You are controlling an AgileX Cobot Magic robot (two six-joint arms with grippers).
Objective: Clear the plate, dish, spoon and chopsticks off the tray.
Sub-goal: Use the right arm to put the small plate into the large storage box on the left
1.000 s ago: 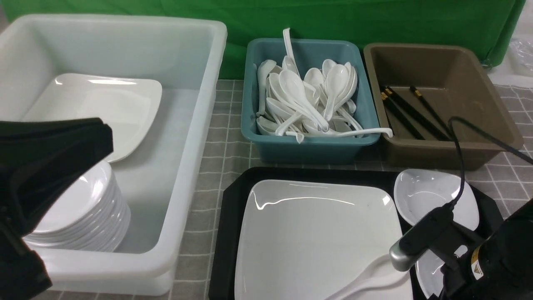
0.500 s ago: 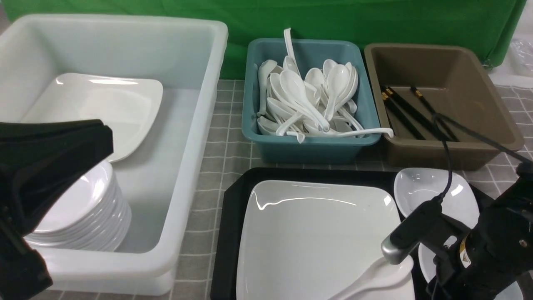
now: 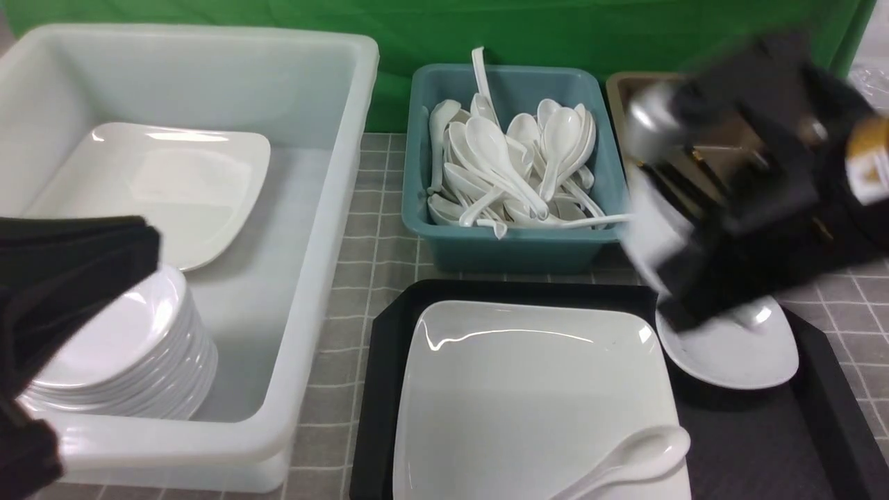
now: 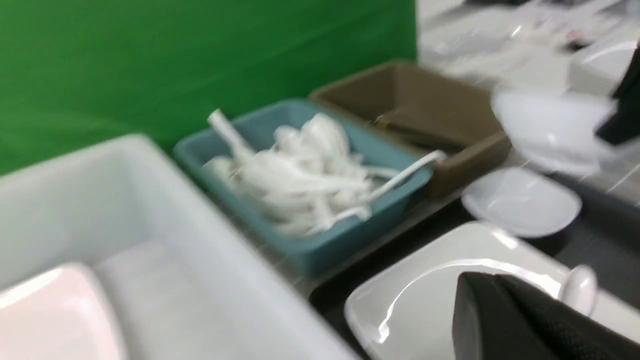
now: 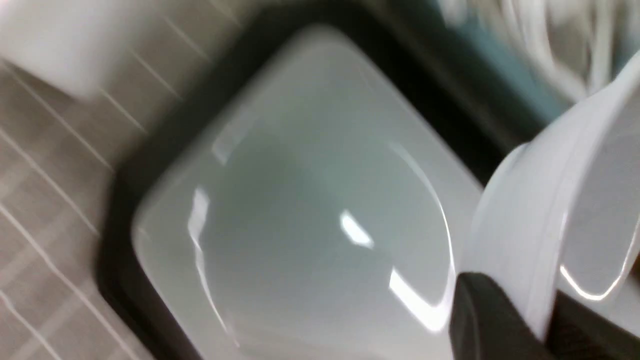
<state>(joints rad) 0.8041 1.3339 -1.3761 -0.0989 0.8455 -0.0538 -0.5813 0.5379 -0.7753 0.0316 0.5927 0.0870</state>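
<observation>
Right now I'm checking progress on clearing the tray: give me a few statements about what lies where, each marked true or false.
The spoon lies on the plate. True.
The right gripper has its jaws shut on a small dish, held in the air. True.
The blue tub is empty. False: it is full of white spoons.
The tray holds no dish. False: a second dish sits on it beside the plate.

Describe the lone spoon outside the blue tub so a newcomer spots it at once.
Find the black tray nearest the robot; a large white square plate covers its left part. On that plate's near right corner lies one white soup spoon, alone, unlike the heap of spoons in the blue tub.
</observation>
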